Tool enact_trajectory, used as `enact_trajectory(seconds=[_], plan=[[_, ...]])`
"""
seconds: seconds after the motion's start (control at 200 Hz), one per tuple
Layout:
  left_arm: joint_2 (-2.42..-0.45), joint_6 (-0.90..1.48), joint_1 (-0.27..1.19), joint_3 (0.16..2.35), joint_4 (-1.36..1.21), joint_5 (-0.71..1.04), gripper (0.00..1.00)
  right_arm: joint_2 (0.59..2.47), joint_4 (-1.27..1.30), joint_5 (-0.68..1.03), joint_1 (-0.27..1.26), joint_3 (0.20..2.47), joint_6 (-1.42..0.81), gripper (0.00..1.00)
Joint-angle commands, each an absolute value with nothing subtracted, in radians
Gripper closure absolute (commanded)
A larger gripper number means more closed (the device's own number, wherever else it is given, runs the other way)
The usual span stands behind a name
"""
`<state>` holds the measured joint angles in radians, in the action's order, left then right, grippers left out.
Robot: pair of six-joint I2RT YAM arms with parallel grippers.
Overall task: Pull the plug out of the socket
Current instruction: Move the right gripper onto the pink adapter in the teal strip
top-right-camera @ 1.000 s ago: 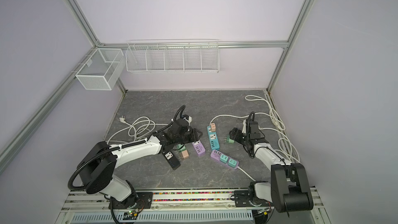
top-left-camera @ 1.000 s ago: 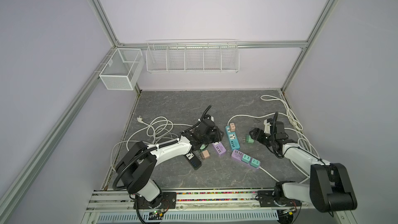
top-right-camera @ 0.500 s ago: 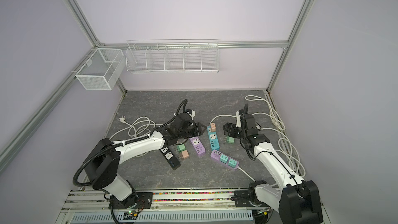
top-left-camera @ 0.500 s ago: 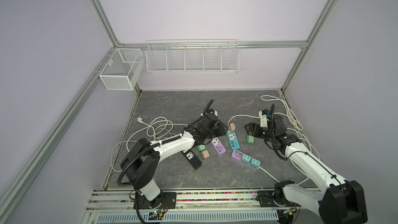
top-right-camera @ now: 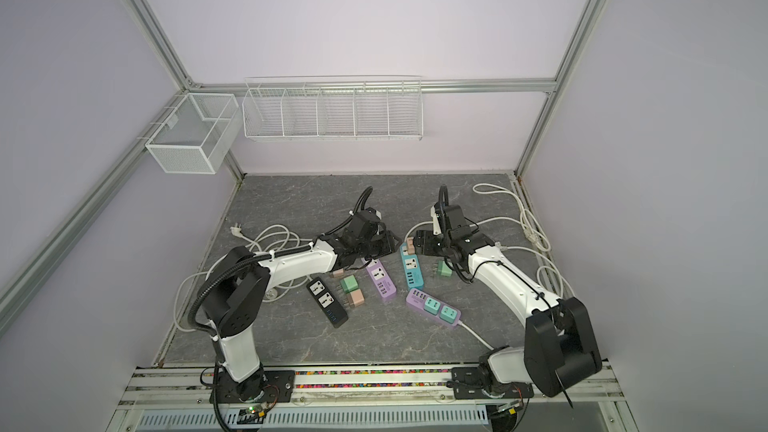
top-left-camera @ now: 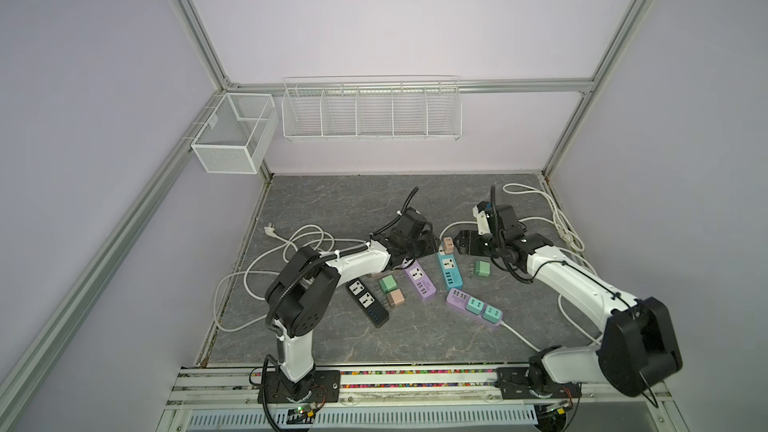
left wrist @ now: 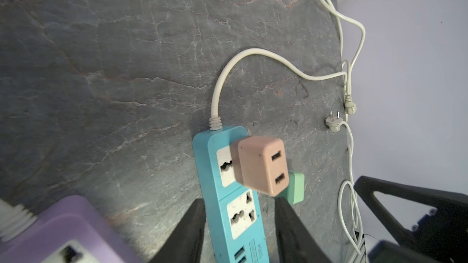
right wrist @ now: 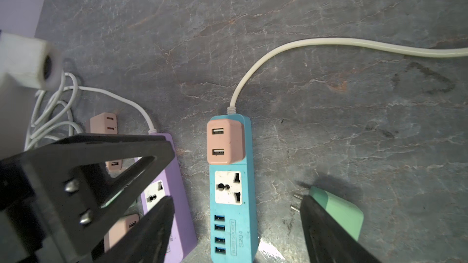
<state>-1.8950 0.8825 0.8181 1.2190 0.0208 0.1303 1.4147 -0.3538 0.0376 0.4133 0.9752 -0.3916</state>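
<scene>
Plug (right wrist: 225, 141), pink, sits unpulled in teal power strip (right wrist: 233, 223); my left hand (left wrist: 239, 199) is open short of it, to its left; right hand (right wrist: 235, 199) wide open, empty.

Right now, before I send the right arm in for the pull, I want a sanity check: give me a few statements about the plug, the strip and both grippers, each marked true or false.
1. A pink USB charger sits plugged into the blue power strip, in the socket nearest its cord. True.
2. The right gripper is clamped on that charger. False: its jaws stand open and hold nothing.
3. The left gripper is open to the left of the blue power strip. True.
4. The green charger beside the strip is plugged in. False: it lies loose on the table, prongs bare.
</scene>
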Motion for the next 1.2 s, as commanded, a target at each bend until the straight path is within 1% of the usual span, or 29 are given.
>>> enact_trajectory(seconds=[0.0, 0.18, 0.315, 0.56, 0.765, 0.9, 1.195], plan=[[-1.941, 0.901, 0.813, 1.273, 0.022, 0.139, 0.55, 1.472, -0.365, -0.013, 0.444, 1.014, -0.354, 0.22], [-1.986, 0.921, 0.807, 1.288, 0.011, 0.138, 0.58, 1.551, -0.354, -0.054, 0.472, 1.049, -0.332, 0.27], [-2.006, 0.923, 0.801, 1.29, 0.02, 0.124, 0.59, 1.605, -0.347, -0.078, 0.49, 1.072, -0.318, 0.28], [-2.044, 0.925, 0.793, 1.296, -0.004, 0.163, 0.63, 1.695, -0.353, -0.118, 0.525, 1.118, -0.3, 0.35], [-2.064, 0.928, 0.793, 1.301, -0.009, 0.174, 0.64, 1.718, -0.351, -0.136, 0.537, 1.124, -0.296, 0.4], [-2.089, 0.936, 0.793, 1.301, -0.048, 0.22, 0.66, 1.729, -0.353, -0.155, 0.54, 1.129, -0.29, 0.42], [-2.111, 0.943, 0.793, 1.289, -0.031, 0.227, 0.68, 1.772, -0.365, -0.153, 0.549, 1.15, -0.278, 0.46]])
